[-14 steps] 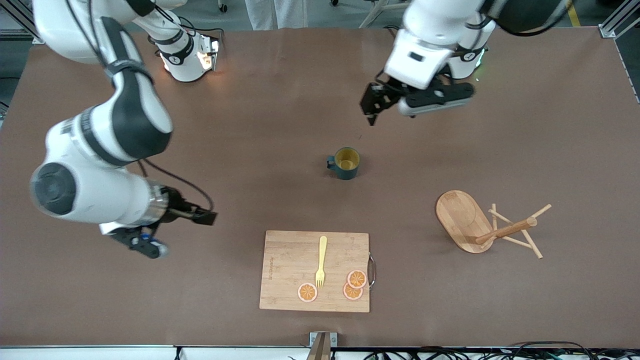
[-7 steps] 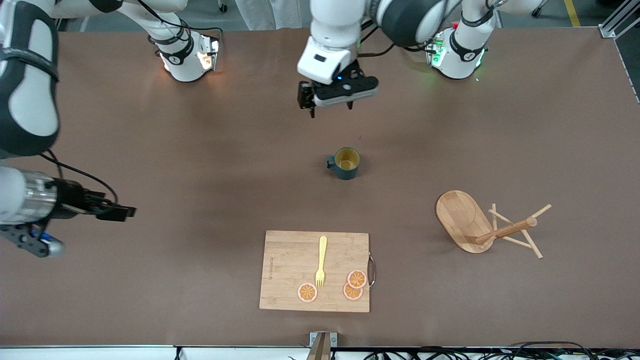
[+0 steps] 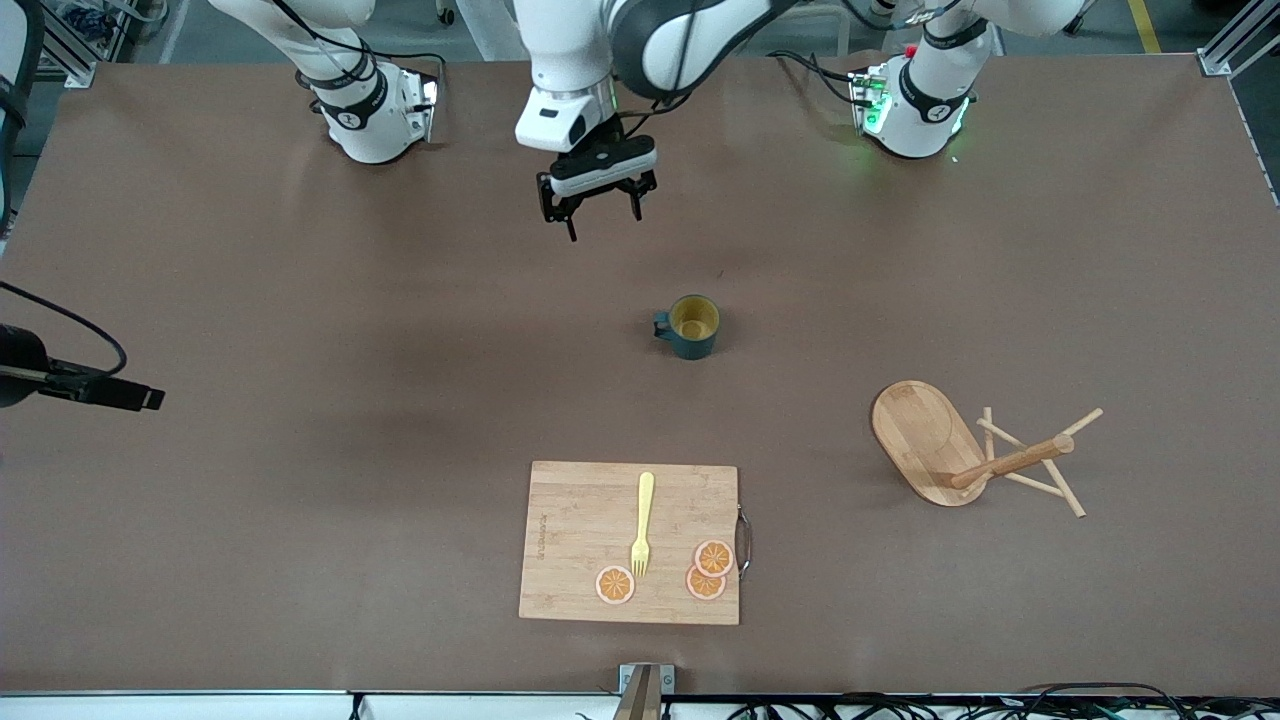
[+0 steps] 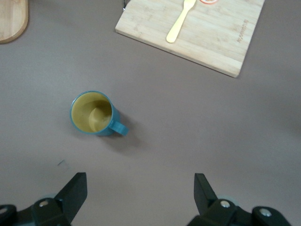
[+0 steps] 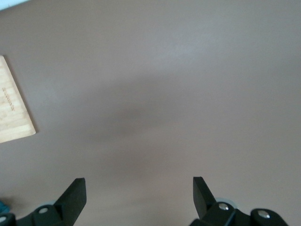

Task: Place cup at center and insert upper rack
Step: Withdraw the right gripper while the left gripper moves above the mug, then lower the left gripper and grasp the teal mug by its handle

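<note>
The cup (image 3: 692, 326), dark teal with a yellow-ochre inside, stands upright near the table's middle, and shows in the left wrist view (image 4: 92, 113). The upper rack (image 3: 960, 455), a bamboo mug tree, lies on its side toward the left arm's end, its oval base tipped up. A corner of that base shows in the left wrist view (image 4: 11, 21). My left gripper (image 3: 597, 212) (image 4: 139, 195) is open and empty in the air over bare table between the two bases, apart from the cup. My right gripper (image 5: 139, 197) is open and empty over bare table, at the edge of the front view.
A rectangular wooden cutting board (image 3: 630, 542) lies near the front edge with a yellow fork (image 3: 642, 524) and three orange slices (image 3: 712, 558) on it. Its corner shows in the right wrist view (image 5: 11, 108). A dark part of the right arm (image 3: 100, 390) pokes in at the table's right-arm end.
The left gripper has swung from the left arm's side toward the right arm's base. The right arm has pulled out toward the table's end. Cup and rack have not moved.
</note>
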Available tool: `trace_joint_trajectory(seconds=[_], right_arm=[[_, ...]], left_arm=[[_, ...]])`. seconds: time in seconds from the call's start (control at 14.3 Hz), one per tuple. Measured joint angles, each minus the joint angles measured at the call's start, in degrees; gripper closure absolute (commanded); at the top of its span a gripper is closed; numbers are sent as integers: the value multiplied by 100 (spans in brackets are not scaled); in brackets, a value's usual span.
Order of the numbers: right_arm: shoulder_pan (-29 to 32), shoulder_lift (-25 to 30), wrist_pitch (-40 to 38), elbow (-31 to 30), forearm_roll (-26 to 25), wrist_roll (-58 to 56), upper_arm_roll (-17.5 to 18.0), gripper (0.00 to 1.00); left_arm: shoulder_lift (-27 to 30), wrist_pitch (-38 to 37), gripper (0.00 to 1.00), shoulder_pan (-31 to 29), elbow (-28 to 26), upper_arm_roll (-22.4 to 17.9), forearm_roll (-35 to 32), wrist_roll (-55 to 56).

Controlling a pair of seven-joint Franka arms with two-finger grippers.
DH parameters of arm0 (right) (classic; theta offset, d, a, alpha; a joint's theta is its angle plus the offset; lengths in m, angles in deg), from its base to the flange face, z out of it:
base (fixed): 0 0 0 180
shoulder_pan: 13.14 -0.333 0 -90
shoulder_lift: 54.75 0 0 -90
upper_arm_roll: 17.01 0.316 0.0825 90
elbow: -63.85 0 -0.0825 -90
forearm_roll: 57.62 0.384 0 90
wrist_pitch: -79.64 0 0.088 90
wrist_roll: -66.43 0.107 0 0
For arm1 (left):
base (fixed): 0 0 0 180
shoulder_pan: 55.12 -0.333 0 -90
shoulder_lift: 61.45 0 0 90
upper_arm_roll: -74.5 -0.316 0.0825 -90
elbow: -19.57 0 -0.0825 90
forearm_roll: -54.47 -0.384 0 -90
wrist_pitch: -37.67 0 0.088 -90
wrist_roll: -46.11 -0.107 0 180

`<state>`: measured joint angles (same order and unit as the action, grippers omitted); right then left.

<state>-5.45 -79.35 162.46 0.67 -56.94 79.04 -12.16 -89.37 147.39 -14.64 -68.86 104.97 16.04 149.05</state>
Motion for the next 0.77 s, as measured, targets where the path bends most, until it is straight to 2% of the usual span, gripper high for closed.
trace_joint_trajectory(seconds=[0.35,0.56,0.77], right_arm=[[-685,831,316,-662,-31,-672,-954,0],[-707,1140,591,-1039,-31,-897,-1065,0],[-529,1575,1028,-1700,-31,-1102,-986,0]], left_arm=[[-558,145,0,341,-576,3,-1604,1448],[-821,157,0,471,-866,3,-2510,2251],[-1081,157,0,550,-1067,-2,-3182,2679]])
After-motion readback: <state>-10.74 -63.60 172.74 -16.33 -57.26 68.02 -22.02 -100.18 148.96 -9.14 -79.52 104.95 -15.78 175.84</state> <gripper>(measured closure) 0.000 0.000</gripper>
